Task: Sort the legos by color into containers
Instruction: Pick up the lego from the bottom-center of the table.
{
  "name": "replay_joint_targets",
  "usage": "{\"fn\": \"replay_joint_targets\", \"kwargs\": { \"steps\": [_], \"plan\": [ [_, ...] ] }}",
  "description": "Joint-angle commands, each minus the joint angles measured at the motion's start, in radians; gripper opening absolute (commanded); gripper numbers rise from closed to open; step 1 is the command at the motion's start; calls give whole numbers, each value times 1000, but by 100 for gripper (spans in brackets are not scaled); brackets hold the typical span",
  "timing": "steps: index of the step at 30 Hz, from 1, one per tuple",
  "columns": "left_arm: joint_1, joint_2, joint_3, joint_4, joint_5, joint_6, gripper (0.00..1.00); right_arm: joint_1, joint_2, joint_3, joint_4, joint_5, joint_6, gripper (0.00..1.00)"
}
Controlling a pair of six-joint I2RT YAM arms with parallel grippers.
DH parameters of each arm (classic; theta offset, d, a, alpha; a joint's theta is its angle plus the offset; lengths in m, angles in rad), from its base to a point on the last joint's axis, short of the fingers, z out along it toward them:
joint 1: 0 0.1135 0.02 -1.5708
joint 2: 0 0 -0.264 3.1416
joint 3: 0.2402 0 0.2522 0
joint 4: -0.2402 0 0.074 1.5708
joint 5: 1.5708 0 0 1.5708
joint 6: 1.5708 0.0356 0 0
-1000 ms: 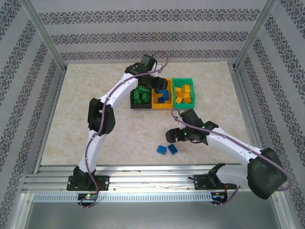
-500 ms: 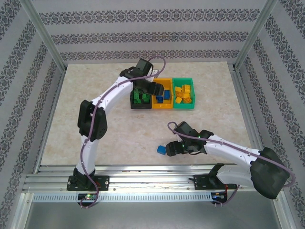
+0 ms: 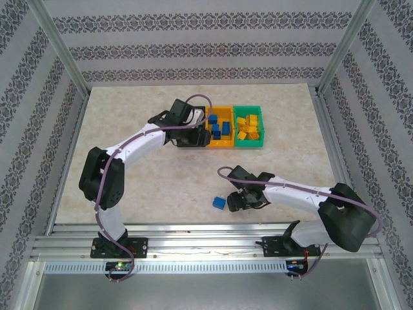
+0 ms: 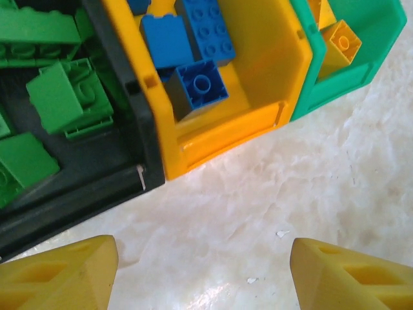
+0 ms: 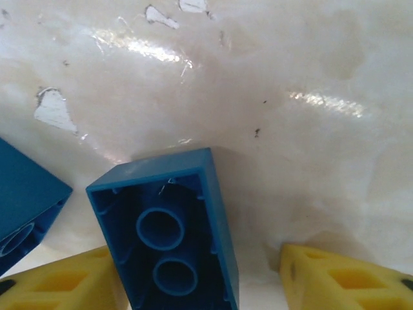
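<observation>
My right gripper [image 5: 200,271] is open and low over the table, straddling an upturned blue lego [image 5: 168,232] that rests against the left finger, with a gap to the right finger [image 5: 348,278]. A second blue lego [image 5: 26,206] lies just to its left, the same lego [image 3: 219,203] lying loose beside the right gripper [image 3: 239,199]. My left gripper [image 4: 203,271] is open and empty over the front of the black bin. The black bin [image 4: 77,194] holds green legos [image 4: 55,97], the orange-yellow bin [image 4: 258,84] blue legos [image 4: 200,84], the green bin [image 4: 381,39] yellow legos [image 4: 339,45].
The three bins stand side by side at the table's far middle, the orange-yellow bin [image 3: 222,143] and green bin [image 3: 249,143] right of my left gripper [image 3: 195,132]. Metal frame posts and patterned walls surround the beige table [image 3: 129,123].
The left arm pulled back from above the orange-yellow bin toward the near left. The right gripper moved down onto the two blue legos, and one now lies between its fingers.
</observation>
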Motion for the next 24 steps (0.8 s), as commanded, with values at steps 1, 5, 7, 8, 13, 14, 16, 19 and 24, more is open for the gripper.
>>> {"fn": "replay_joint_targets", "kwargs": {
  "steps": [1, 5, 7, 8, 13, 14, 16, 19, 24],
  "plan": [
    [-1, -85, -112, 120, 28, -34, 70, 22, 57, 27, 121, -14, -13, 52],
    [-2, -147, -227, 139, 25, -28, 70, 18, 73, 44, 130, 0, -38, 38],
    [-2, -177, -284, 146, 22, -30, 70, 5, 77, 64, 134, 3, -58, 33],
    [-2, -193, -310, 154, 21, -36, 70, -4, 80, 72, 141, -2, -67, 30],
    [-7, -258, -408, 182, 26, -73, 70, -48, 89, 118, 171, -30, -112, 22],
    [-11, -270, -428, 189, 27, -81, 70, -61, 91, 135, 173, -37, -126, 21],
    [-23, -292, -467, 209, 23, -88, 70, -91, 98, 170, 181, -47, -157, 21],
    [-57, -312, -514, 229, 10, -93, 70, -159, 123, 248, 192, -74, -204, 22],
    [-118, -333, -552, 221, -9, -91, 70, -285, 209, 413, 228, -142, -243, 24]
  ]
}}
